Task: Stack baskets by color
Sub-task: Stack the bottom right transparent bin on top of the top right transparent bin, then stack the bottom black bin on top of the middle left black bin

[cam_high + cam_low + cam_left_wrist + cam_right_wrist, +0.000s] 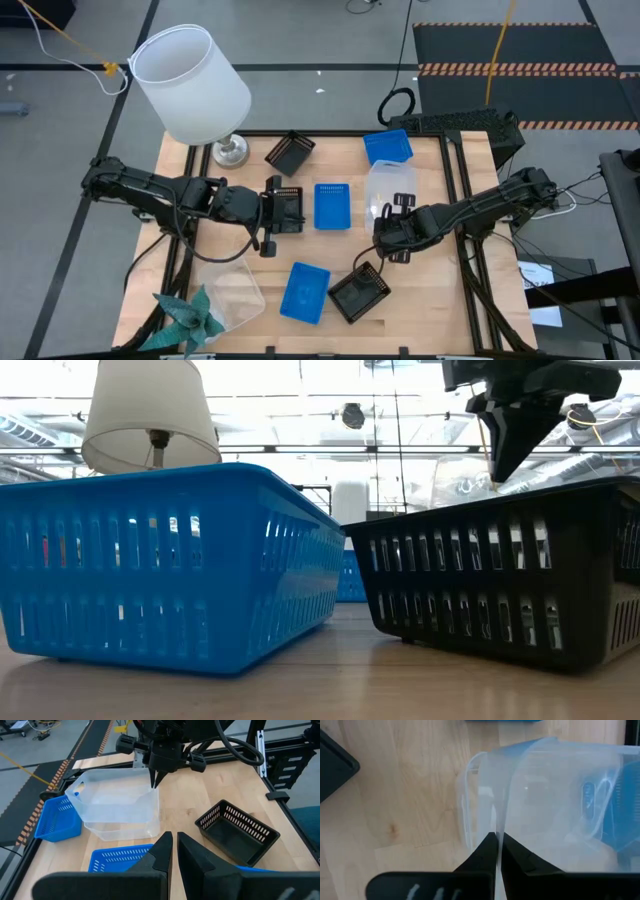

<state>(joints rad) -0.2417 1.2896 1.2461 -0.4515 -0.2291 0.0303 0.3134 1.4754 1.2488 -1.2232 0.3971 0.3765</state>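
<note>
Two clear baskets [117, 807] sit nested at the table's right; my right gripper [498, 840] is shut on the upper one, which rests tilted in the lower one. My left gripper [174, 842] hovers shut, with nothing between its fingers, above a black basket [288, 192] and points toward the right. Blue baskets lie at the far right [387, 147], the middle [332, 205] and the near side [305, 292]. Other black baskets lie far [290, 152] and near [360, 293]. A third clear basket [235, 290] lies near left. My right gripper pinches the upper clear basket's wall [496, 822] at its near end, close to a corner [154, 787], with one finger on each side of it. The fingers come from above, pointing steeply down. The basket is tilted and still sits partly inside the lower clear basket.
A white lamp [190, 85] stands at the far left corner and a teal paper ornament [185, 318] at the near left corner. In the low view a blue basket [170, 560] and a black basket [500, 570] stand close to the camera. Bare wood lies between the baskets.
</note>
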